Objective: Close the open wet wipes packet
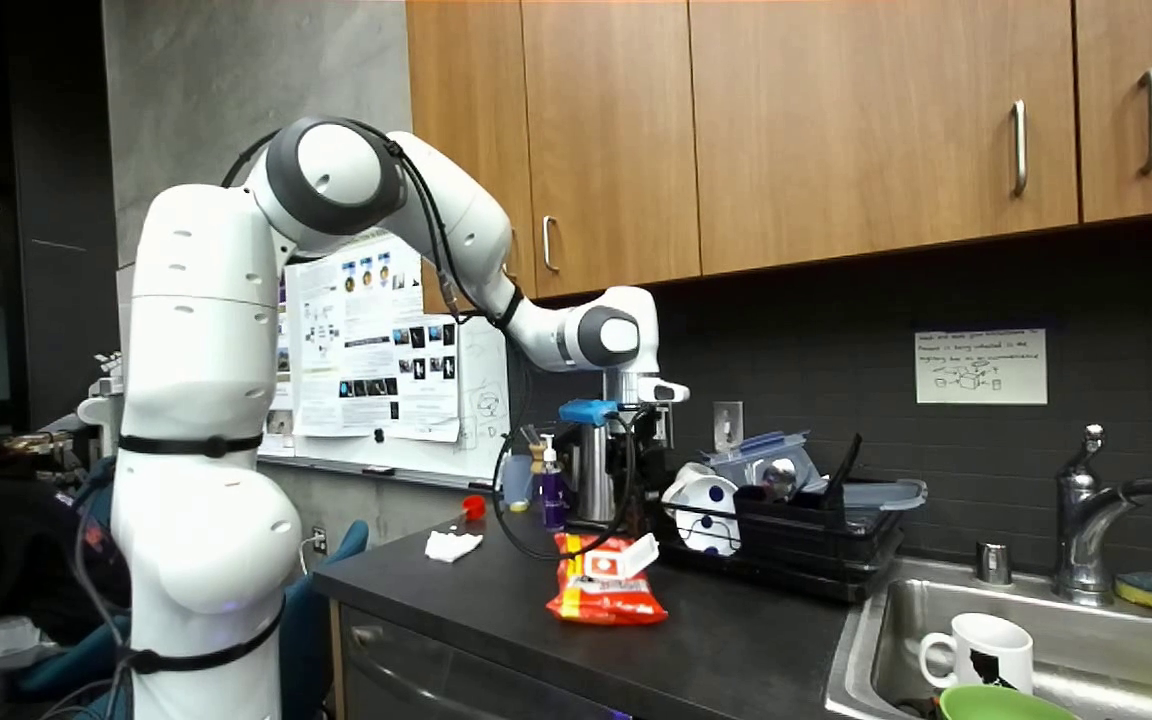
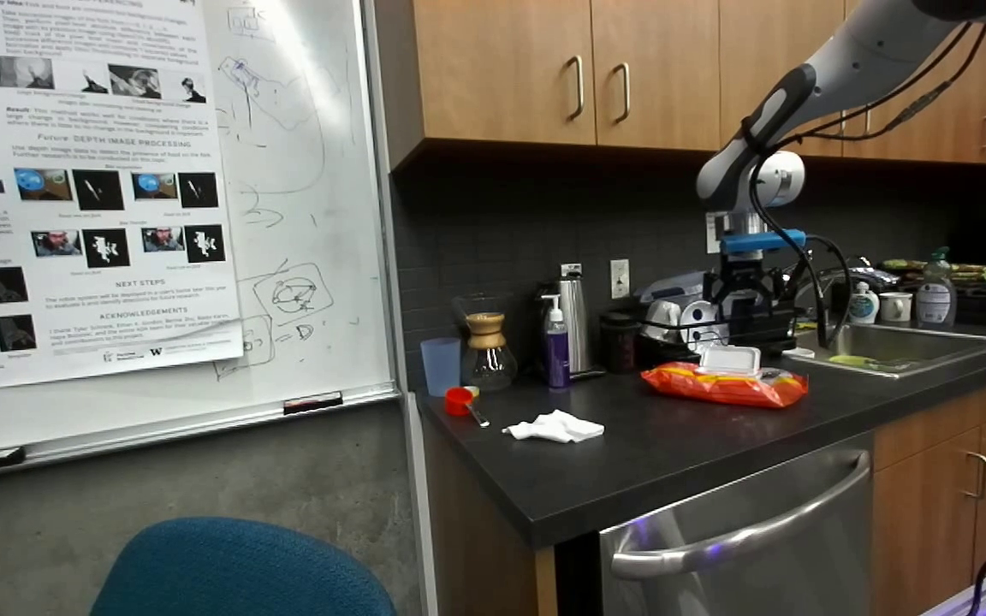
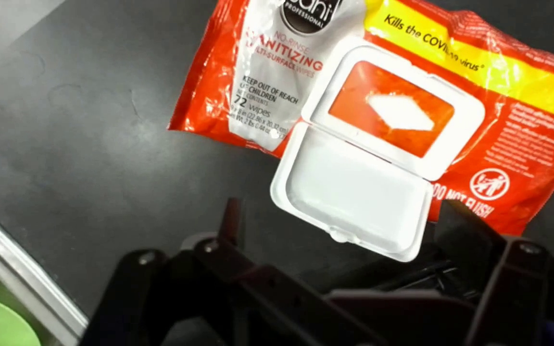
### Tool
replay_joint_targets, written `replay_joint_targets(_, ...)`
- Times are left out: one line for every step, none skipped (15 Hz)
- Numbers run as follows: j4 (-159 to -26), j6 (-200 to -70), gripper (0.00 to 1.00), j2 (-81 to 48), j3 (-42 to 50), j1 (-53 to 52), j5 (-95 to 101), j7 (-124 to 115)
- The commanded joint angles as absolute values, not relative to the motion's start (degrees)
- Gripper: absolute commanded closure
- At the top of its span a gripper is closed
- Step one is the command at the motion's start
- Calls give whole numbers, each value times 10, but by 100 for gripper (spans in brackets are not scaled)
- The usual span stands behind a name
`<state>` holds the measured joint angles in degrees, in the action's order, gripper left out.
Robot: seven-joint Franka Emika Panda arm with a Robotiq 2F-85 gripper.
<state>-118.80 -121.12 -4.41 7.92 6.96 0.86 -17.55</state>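
The wet wipes packet (image 2: 720, 389) lies flat on the dark counter (image 2: 647, 449), near the black dish rack (image 1: 816, 572), with its orange-red and yellow printed face up. Its white lid (image 3: 354, 192) is swung back on the hinge: the hollow inner face shows in the wrist view, where the lid reaches out past the packet's edge, and in both exterior views it sticks up at a tilt. On top of the packet the white frame (image 3: 467, 117) shows bare, with orange-red film inside it and a pale slanted shape in the middle of the film. The hand (image 3: 346, 216) hangs above the counter at the end of the arm (image 1: 201, 400), pointing down, its two fingers (image 3: 232, 226) spread well apart; in the wrist view the lid shows in the gap between them. Well apart from the packet lie a crumpled white sheet (image 2: 555, 426) and, near it, a red scoop (image 2: 457, 401), with a blue cup (image 2: 441, 366) and a glass coffee maker (image 2: 488, 364) just behind the scoop. A purple pump bottle (image 2: 558, 355) stands in front of a steel flask (image 2: 576, 329). In the sink (image 1: 854, 650) are a white mug (image 1: 986, 655) and a green bowl (image 1: 1001, 705), with a small steel cup (image 1: 992, 564) on the rim behind them
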Motion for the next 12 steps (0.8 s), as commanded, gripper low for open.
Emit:
replay_joint_targets(-1149, -1169, 0, -66, 85, 75, -26, -218)
replay_joint_targets(-1146, -1169, 0, -69, 87, 76, -35, -229)
replay_joint_targets(-1142, -1167, 0, -73, 89, 77, -44, -240)
replay_joint_targets(-1142, -1175, 0, -75, 91, 77, -49, -254)
replay_joint_targets(-1144, -1185, 0, -77, 93, 77, -54, -267)
replay_joint_targets(-1146, -1193, 0, -77, 95, 78, -60, -271)
replay_joint_targets(-1153, -1207, 0, -72, 96, 78, -62, -266)
replay_joint_targets(-1156, -1196, 0, -71, 95, 75, -51, -256)
replay_joint_targets(-1156, -1202, 0, -72, 96, 75, -53, -257)
replay_joint_targets(-1156, -1204, 0, -72, 97, 76, -54, -257)
replay_joint_targets(-1156, -1205, 0, -72, 97, 76, -55, -257)
replay_joint_targets(-1156, -1205, 0, -72, 97, 76, -55, -258)
